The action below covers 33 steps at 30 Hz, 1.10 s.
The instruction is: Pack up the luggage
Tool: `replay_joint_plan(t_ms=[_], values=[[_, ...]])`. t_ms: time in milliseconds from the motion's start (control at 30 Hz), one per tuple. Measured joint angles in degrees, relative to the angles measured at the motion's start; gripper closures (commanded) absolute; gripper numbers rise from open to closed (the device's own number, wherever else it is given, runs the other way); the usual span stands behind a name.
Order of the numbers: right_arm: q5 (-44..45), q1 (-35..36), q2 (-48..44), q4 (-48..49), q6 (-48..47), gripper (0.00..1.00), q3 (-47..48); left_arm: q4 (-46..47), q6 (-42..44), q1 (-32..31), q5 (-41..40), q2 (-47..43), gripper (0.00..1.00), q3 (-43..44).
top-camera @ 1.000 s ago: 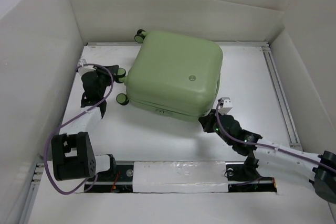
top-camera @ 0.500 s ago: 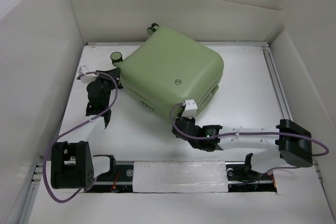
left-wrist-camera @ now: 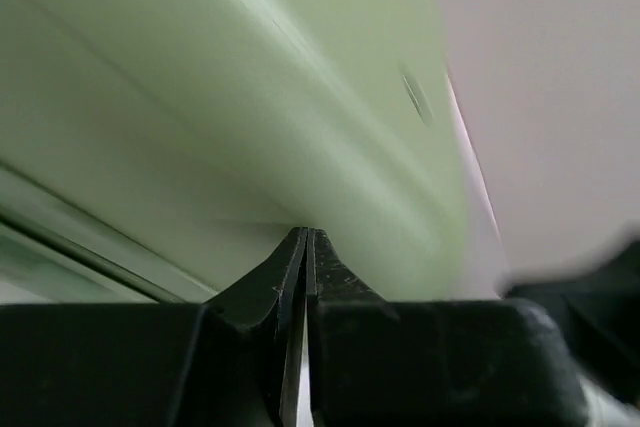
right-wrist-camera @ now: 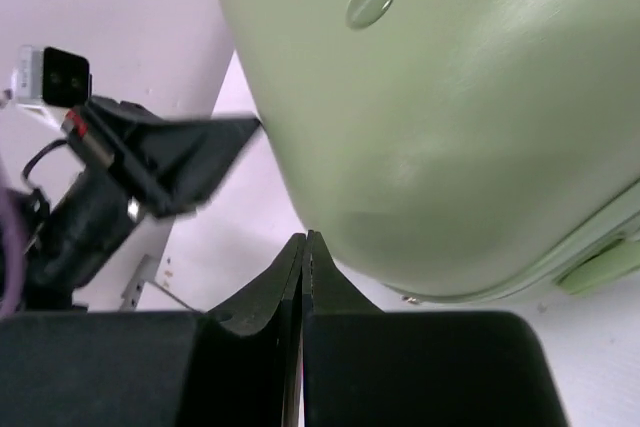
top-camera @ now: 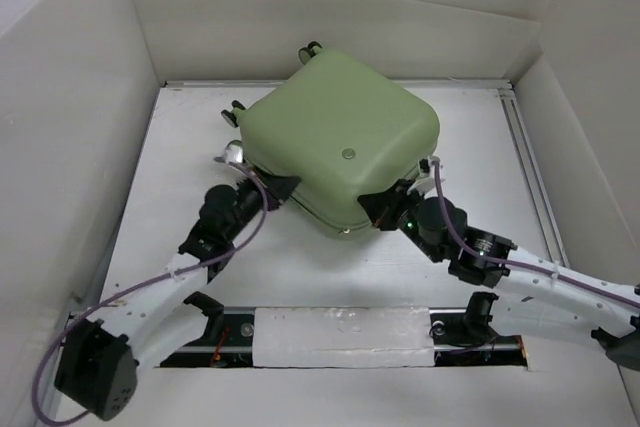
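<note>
Mid-table (top-camera: 480,147), toward rear: pale green hard-shell suitcase (top-camera: 335,147), lid down, lying flat, skewed. Left gripper (top-camera: 283,187), right gripper (top-camera: 383,203): fingers pinched together, empty, tips against near sides. Advice: push evenly, low on shell, to avoid tipping.

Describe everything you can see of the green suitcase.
The suitcase is a pale green hard shell with rounded corners, smooth and glossy, closed, with a seam round its side and a small round stud on top. It lies flat, turned cornerwise on the white table, wheels toward the far left. The shut left fingers and right fingers meet its near edges.
</note>
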Motion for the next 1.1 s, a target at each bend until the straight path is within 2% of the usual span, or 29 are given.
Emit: replay_joint_plan(t_ms=[67, 133, 167, 233, 300, 367, 500, 667, 867, 1100], values=[[-1.81, -0.02, 0.33, 0.17, -0.02, 1.0, -0.5, -3.61, 1.7, -11.1, -3.17, -2.1, 1.0, 0.35], [-2.89, 0.68, 1.25, -0.5, 0.02, 0.92, -1.66, -6.4, 2.78, -18.49, -6.23, -2.69, 0.95, 0.17], [-2.99, 0.85, 1.33, -1.14, 0.24, 0.88, -2.47, -7.3, 3.1, -20.68, -7.56, -2.71, 0.88, -0.57], [-3.06, 1.16, 0.44, -2.69, 1.16, 0.77, -4.46, -8.24, 3.61, -23.98, -9.38, -2.99, 0.82, -3.13], [-2.75, 1.18, -1.27, -3.65, 1.77, 0.77, -6.8, -9.03, 4.15, -26.71, -10.82, -2.89, 0.73, -5.18], [-2.32, 1.18, -2.99, -4.52, 2.43, 0.77, -8.92, -10.23, 4.72, -31.78, -14.8, -1.36, 0.69, -5.64], [-1.95, 1.18, -4.44, -5.62, 2.99, 0.74, -9.88, -9.94, 6.43, -41.64, -20.2, 4.96, 0.67, -4.31], [-0.9, 1.18, -5.42, -6.93, 3.61, 0.7, -9.94, -8.35, 7.65, -42.99, -24.98, 10.93, 0.65, -2.56], [5.09, 0.26, -6.19, -12.61, 8.81, 0.59, -11.13, -6.21, 8.24, -43.25, -30.03, 12.74, 0.58, -1.25], [6.8, -8.46, 0.35, -14.43, 10.43, 0.56, -11.13, -4.87, 8.92, -45.4, -34.82, 16.48, 0.55, 2.78]])
